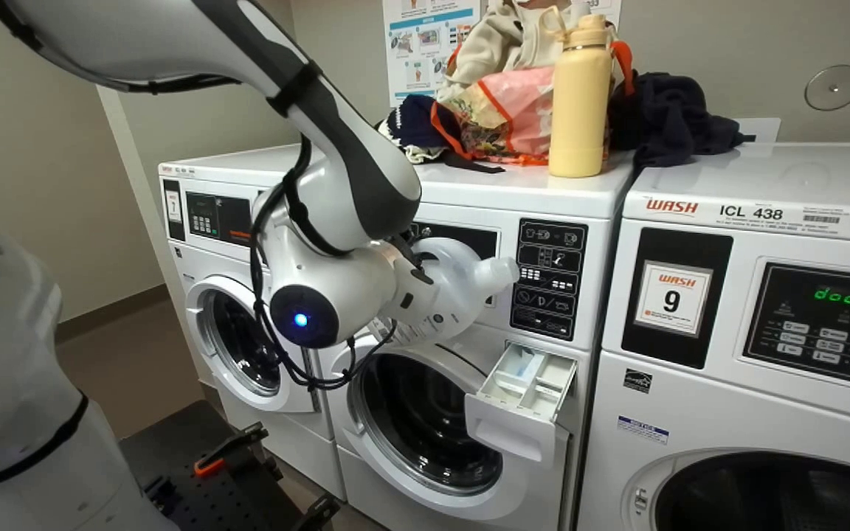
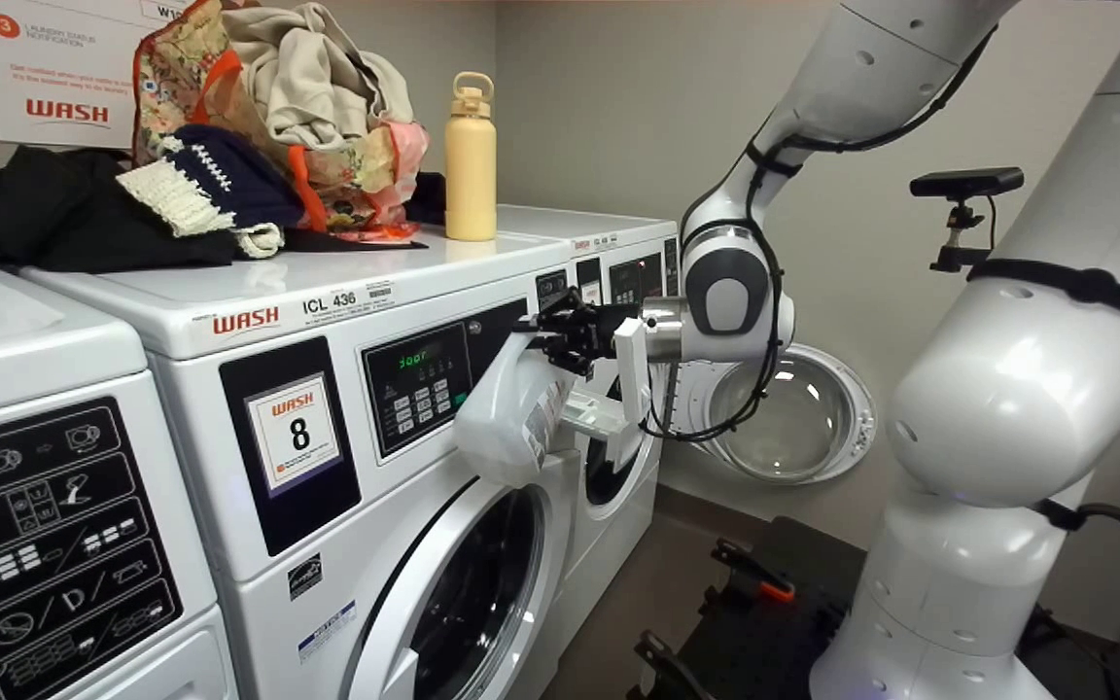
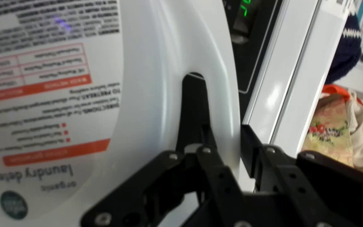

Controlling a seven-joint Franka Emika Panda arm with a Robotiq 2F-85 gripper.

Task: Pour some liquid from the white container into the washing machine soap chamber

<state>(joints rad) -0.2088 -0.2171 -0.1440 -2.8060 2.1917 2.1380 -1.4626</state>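
- Hand (image 3: 228, 142) pinching the handle (image 3: 223, 94) of the white jug (image 1: 462, 295), up in front of the washing machine (image 1: 495, 330)!
- Here's the crux, in an exterior view: the jug's long axis leans well over, spout (image 1: 499, 275) aimed slightly upward, with the open soap chamber (image 1: 506, 426) below it.
- From the hand, that soap chamber lies lower and toward the spout side; depth's hard to call. Needs more tipping, I'd say.
- Up top: yellow bottle (image 1: 578, 110), bag of laundry (image 1: 517, 110), grey wall (image 1: 727, 44) behind.

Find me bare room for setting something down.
Bare: washer 9's top, between dark clothing and the ICL 438 lettering; a narrow strip before the yellow bottle. Crowded: around the bag; near the soap chamber, where the claw holds the white container.
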